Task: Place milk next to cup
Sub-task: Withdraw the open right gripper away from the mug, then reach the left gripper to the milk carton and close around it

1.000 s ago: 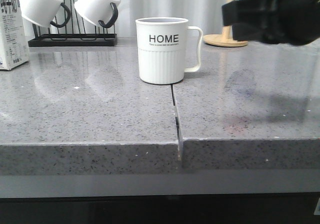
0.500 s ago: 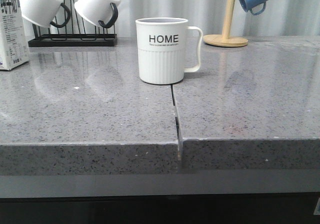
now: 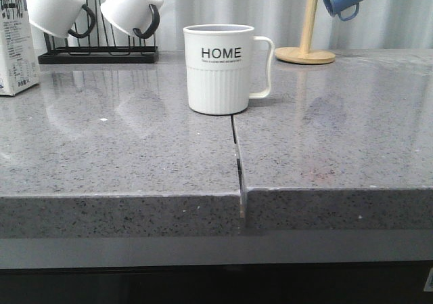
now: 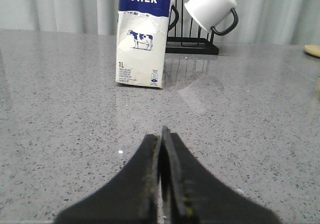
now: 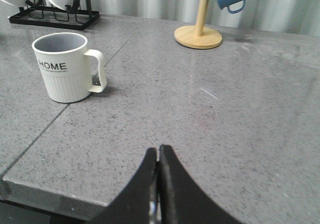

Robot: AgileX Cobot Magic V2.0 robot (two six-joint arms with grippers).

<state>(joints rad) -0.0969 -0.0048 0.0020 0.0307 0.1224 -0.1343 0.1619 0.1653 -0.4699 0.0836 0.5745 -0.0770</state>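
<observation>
The milk (image 4: 142,34) stands upright at the desk's (image 3: 122,155) far left, well apart from the cup (image 3: 220,68) at centre; my left hand (image 4: 161,149) and right hand (image 5: 158,164) are closed, empty.

The milk (image 3: 15,36) was cut off by the front view's left edge, its top out of frame in both views. Small print under HOME on the cup (image 3: 220,68) was unreadable.
</observation>
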